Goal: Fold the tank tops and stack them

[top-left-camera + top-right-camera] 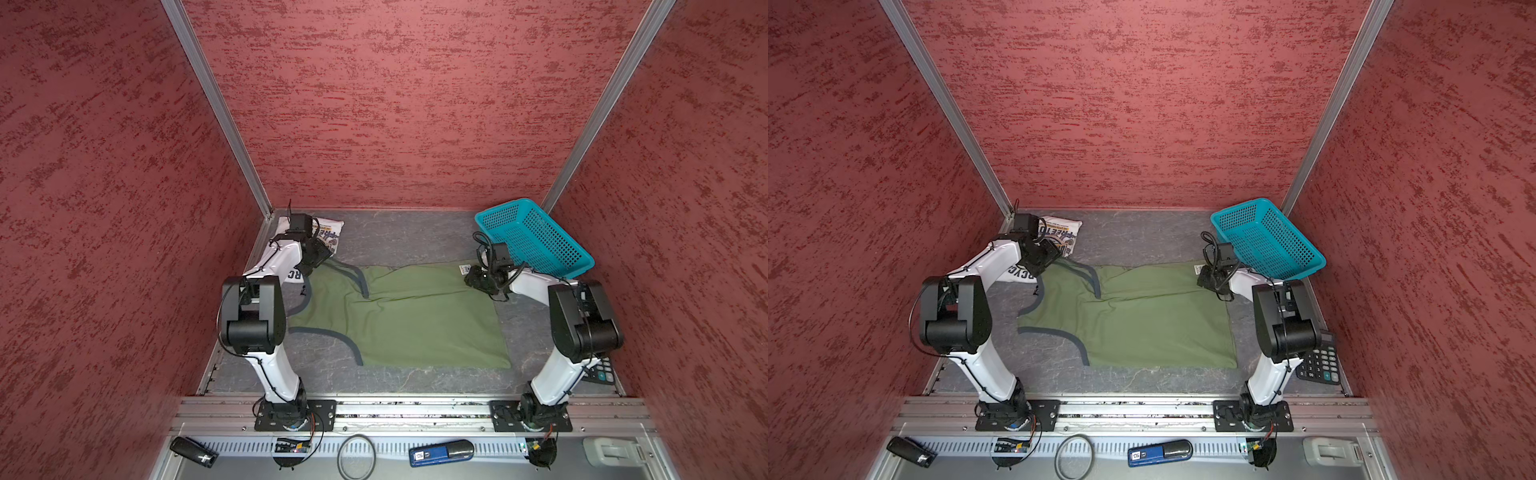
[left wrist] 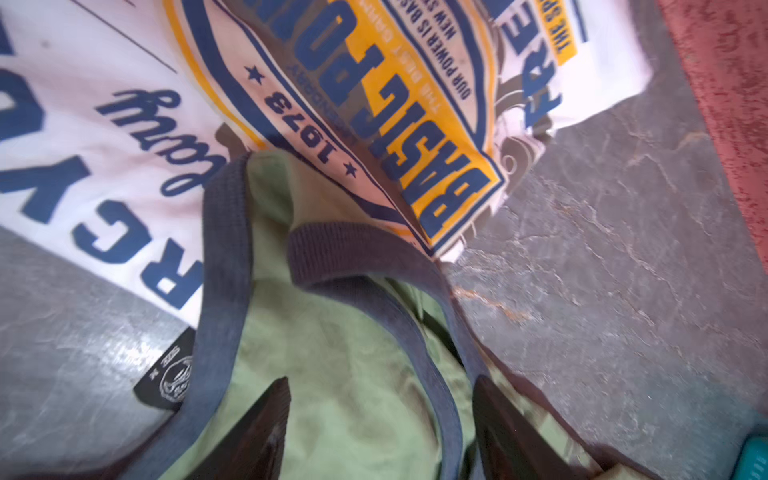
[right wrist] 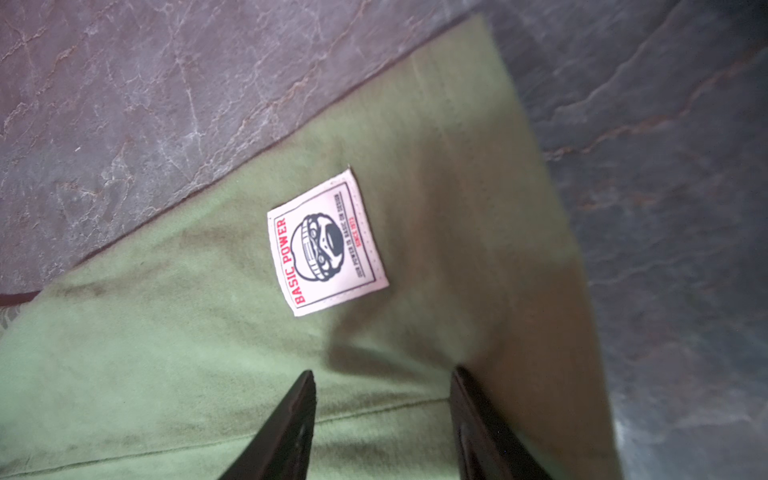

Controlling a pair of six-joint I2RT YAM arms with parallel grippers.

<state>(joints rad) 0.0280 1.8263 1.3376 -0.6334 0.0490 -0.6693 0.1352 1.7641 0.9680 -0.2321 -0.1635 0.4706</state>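
The olive green tank top (image 1: 415, 316) (image 1: 1154, 320) lies spread flat on the grey mat, its dark-trimmed straps pointing left. The white tank top (image 1: 330, 232) (image 1: 1059, 237) lies folded in the back left corner, print up, partly under my left arm. My left gripper (image 1: 318, 259) (image 2: 381, 380) hovers open over the green top's far strap (image 2: 353, 257), right beside the white top (image 2: 124, 124). My right gripper (image 1: 471, 276) (image 3: 383, 370) stands open over the green top's far right hem corner, next to its white sewn label (image 3: 328, 241). Neither holds any cloth.
A teal mesh basket (image 1: 536, 237) (image 1: 1266, 237) leans in the back right corner, close behind my right arm. A calculator (image 1: 1320, 361) lies at the right edge of the mat. Red walls close in three sides. Small tools lie on the front rail tray (image 1: 440, 453).
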